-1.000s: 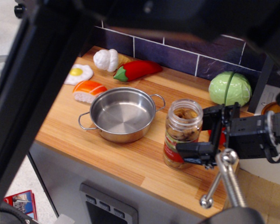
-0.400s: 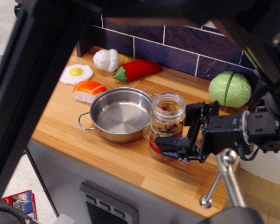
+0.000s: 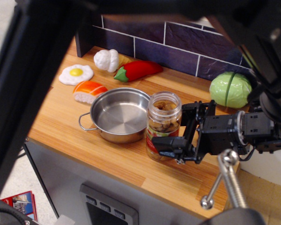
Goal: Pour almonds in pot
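Observation:
The almonds (image 3: pixel 163 118) show as brown pieces through a clear open jar with a red, green and white label. The jar stands upright, right beside the right rim of the pot (image 3: pixel 120 114). The pot is a shallow shiny steel one with two wire loop handles, and its inside is bare. My gripper (image 3: pixel 175 131) comes in from the right and is shut on the jar, with one black finger (image 3: pixel 166 144) in front of it and the other behind. Whether the jar rests on the wooden counter or hangs just above it I cannot tell.
Toy foods lie behind the pot: a fried egg (image 3: pixel 76 74), a salmon sushi piece (image 3: pixel 88 91), a white-topped ice cream cone, a red pepper (image 3: pixel 138 70) and a green cabbage (image 3: pixel 230 88). A dark tiled wall (image 3: pixel 187 44) backs the counter. A metal clamp (image 3: pixel 225 180) stands at the front right.
My gripper has carried the jar leftward across the counter, from well right of the pot to right beside its rim. The pot and the toy foods have not moved.

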`<state>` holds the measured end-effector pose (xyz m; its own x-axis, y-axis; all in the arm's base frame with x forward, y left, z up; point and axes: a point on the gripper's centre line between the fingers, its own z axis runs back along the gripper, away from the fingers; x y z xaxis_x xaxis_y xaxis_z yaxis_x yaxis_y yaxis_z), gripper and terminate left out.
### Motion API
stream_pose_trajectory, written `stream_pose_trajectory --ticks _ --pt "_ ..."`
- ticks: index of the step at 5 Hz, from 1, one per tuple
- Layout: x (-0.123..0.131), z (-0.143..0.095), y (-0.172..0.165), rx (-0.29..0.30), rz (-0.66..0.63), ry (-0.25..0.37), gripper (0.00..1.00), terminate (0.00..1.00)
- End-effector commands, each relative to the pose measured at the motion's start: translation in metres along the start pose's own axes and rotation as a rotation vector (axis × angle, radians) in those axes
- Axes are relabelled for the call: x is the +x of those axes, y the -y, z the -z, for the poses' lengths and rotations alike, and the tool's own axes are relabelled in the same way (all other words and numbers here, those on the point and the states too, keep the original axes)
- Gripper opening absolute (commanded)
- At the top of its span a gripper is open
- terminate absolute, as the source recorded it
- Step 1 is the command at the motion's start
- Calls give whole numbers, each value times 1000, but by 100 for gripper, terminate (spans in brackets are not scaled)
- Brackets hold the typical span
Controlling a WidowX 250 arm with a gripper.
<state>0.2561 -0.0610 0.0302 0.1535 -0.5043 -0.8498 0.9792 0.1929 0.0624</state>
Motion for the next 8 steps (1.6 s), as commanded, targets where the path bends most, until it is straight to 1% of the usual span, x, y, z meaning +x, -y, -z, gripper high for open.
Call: stream_pose_trajectory --ticks 1,2,3,4,5,6,7,8 --pt "-31 -20 -3 -205 61 357 0 0" --pt "-29 -21 -1 -274 82 522 0 0" --pt "-35 -21 -2 -378 159 691 0 0" --pt "-39 -23 -4 -460 223 802 0 0" --pt "-47 -24 1 -437 263 908 0 0" --pt "-59 -31 0 -464 361 1010 0 0" --pt "-62 -35 4 -462 397 1066 0 0" --pt "-70 -33 5 -533 458 1141 0 0"
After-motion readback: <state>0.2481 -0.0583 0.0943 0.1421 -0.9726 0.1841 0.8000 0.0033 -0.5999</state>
